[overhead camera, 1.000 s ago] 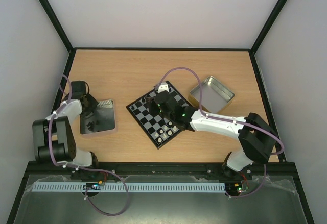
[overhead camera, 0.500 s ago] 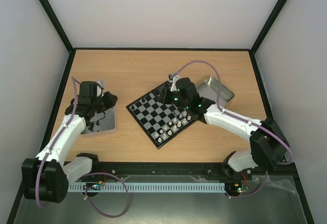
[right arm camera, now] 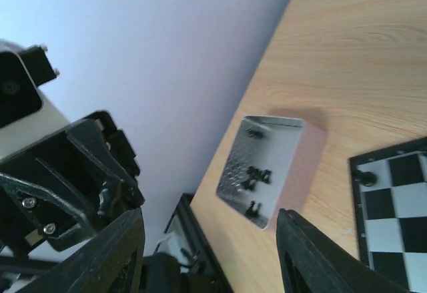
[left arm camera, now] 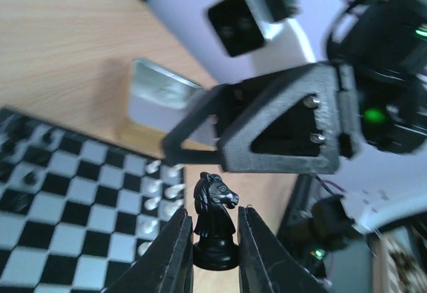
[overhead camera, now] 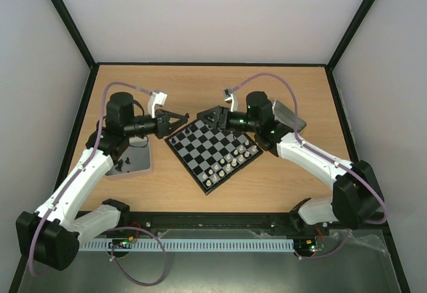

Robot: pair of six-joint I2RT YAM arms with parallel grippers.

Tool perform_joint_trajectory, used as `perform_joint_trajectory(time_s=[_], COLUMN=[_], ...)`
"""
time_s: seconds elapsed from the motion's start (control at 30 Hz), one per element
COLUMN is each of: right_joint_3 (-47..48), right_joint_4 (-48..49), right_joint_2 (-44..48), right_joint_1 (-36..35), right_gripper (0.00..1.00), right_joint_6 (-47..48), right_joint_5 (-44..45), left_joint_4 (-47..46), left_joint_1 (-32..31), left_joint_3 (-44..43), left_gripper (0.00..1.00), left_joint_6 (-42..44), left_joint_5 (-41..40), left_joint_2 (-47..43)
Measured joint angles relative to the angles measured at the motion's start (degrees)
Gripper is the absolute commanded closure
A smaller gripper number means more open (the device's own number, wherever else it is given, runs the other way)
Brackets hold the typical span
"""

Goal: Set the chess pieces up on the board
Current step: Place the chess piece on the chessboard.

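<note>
The board lies turned diagonally at mid-table. White pieces stand in rows along its near-right side, and they also show in the left wrist view. My left gripper hovers at the board's far-left edge, pointing right. It is shut on a black knight, held upright between the fingertips. My right gripper faces it from the right, open and empty. A black piece stands on a board corner.
A square metal tin left of the board holds a few black pieces. A second tin sits behind the right arm at the right. The two grippers are close together, tip to tip, above the board's far corner.
My left gripper rose from the left tin and swung right to the board's far edge. My right gripper drew back from over the board and turned to face left.
</note>
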State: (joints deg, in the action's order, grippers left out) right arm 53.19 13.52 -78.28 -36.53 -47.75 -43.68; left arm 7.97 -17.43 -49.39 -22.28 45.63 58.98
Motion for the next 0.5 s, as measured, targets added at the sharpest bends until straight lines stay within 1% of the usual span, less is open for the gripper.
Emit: perform_joint_trajectory(time_s=[0.07, 0.13, 0.27, 0.37, 0.5], right_joint_3=[0.0, -0.1, -0.2, -0.2, -0.2], right_joint_4=[1.8, 5.7, 12.9, 15.5, 16.5], right_joint_2=[0.8, 2.1, 4.5, 4.9, 4.9], right_joint_1=[0.0, 0.0, -0.1, -0.3, -0.7], right_gripper=[0.43, 0.42, 0.43, 0.44, 0.5], right_joint_6=[-1.0, -3.2, -7.6, -9.3, -10.5], right_joint_5=[-2.9, -5.7, -9.1, -10.4, -11.2], left_joint_4=[-1.2, -1.9, -3.3, -3.0, -2.2], left_joint_1=[-0.5, -1.0, -1.9, -2.5, -2.6], left_joint_3=[-1.1, -2.1, -3.5, -4.1, -4.9], left_gripper=[0.83, 0.84, 0.83, 0.83, 0.83], left_joint_6=[2.2, 3.9, 6.8, 8.8, 11.0], left_joint_5=[5.4, 9.4, 15.6, 17.9, 19.4], left_joint_2=[-0.2, -0.3, -0.4, -0.4, -0.3])
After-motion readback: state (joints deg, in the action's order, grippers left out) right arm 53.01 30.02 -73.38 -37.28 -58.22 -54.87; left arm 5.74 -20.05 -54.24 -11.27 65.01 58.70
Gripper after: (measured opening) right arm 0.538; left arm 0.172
